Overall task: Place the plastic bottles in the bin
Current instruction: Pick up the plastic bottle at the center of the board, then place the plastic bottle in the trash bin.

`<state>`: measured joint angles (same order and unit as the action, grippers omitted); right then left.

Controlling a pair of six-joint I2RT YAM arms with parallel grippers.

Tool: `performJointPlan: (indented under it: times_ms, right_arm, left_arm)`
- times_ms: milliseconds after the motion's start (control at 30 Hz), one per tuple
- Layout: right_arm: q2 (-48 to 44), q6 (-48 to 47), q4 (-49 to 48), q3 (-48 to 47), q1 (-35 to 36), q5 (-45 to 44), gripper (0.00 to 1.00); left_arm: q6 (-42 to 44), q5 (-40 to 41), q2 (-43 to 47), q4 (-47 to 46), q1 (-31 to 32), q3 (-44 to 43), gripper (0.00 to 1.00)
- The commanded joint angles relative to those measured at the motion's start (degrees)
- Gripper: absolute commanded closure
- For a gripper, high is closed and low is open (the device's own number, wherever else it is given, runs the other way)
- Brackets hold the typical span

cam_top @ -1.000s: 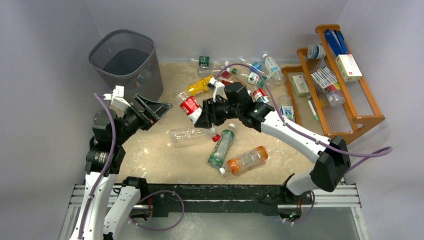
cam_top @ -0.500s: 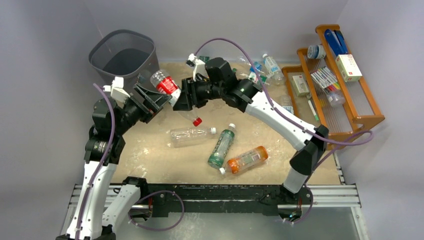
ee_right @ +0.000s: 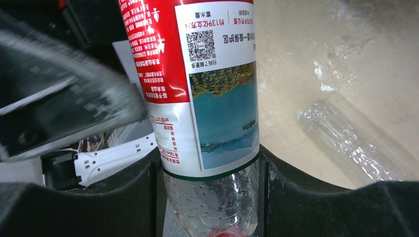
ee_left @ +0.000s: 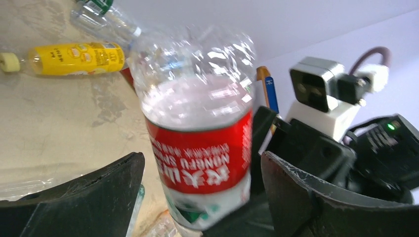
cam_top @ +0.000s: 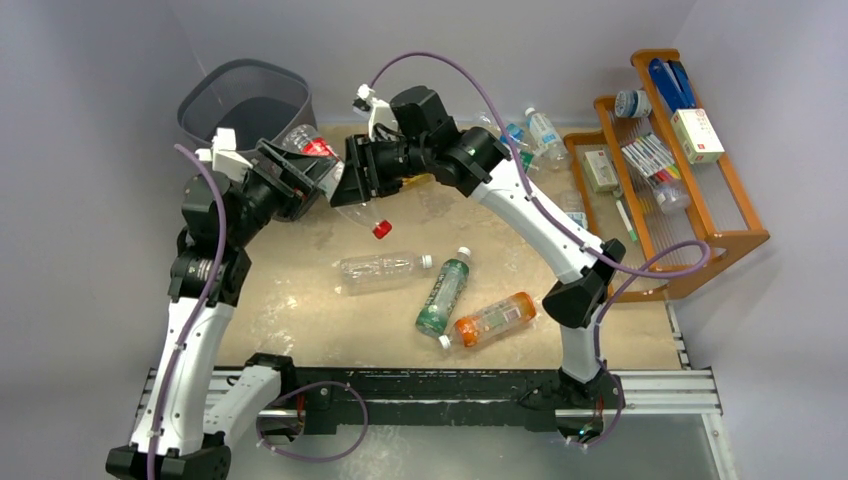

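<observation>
A clear plastic bottle with a red label (cam_top: 312, 146) is in the air beside the dark grey bin (cam_top: 205, 112). My right gripper (cam_top: 347, 172) is shut on it, gripping its lower body near the cap; the right wrist view shows the bottle (ee_right: 202, 84) squeezed between both jaws (ee_right: 210, 192). My left gripper (cam_top: 300, 178) is open, and the same bottle (ee_left: 200, 143) stands between its spread jaws (ee_left: 202, 197) with a gap on each side. More bottles lie on the table: clear (cam_top: 383, 268), green (cam_top: 443, 293), orange (cam_top: 492, 320), yellow (ee_left: 69, 52).
A clear bottle with a white cap (cam_top: 365, 218) lies under the right arm. Several more bottles (cam_top: 530, 130) lie at the back by the orange wooden rack (cam_top: 700, 235) on the right. Grey walls close in the table at the back and on both sides.
My right arm has carried the red-labelled bottle left and back, from mid-table to beside the bin. My left gripper has risen, and its open jaws now stand around the bottle.
</observation>
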<state>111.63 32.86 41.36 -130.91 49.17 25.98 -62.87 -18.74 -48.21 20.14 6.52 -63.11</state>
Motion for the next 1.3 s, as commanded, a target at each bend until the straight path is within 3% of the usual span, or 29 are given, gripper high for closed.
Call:
performJointPlan:
  times_ms: [0, 333, 433, 600, 833, 900, 1267]
  right_arm:
    - [-3.06, 0.14, 1.04, -0.54, 0.32, 4.05, 0.57]
    - [-13.02, -2.05, -4.9, 13.72, 0.23, 6.34, 0.55]
    - [-15.15, -3.47, -7.38, 17.1, 0.23, 6.23, 0.51]
    - [-18.76, -5.06, -12.84, 24.18, 0.22, 7.9, 0.3]
    - [-23.05, -7.22, -17.17, 31.16, 0.18, 5.18, 0.14]
    - [-24.81, -7.77, -15.84, 32.22, 0.1, 1.55, 0.01]
    - [-52.41, -1.54, -17.84, 55.22, -0.12, -10.22, 0.0]
  left_arm:
    - [1.61, 2.34, -2.33, -1.78, 0.24, -1.73, 0.17]
    - [2.21, 6.16, -1.73, -0.2, 0.24, -0.49, 0.51]
    - [2.34, 7.19, -1.92, 0.15, 0.24, -0.61, 0.56]
    - [4.73, 8.35, -4.1, 1.09, 0.29, -2.16, 0.59]
    - [9.1, 10.94, -9.93, 4.12, 0.24, -8.38, 0.6]
    - [11.06, 12.7, -12.09, 5.38, 0.19, -10.94, 0.6]
    - [12.17, 18.22, -23.9, 3.4, -0.44, -24.6, 0.6]
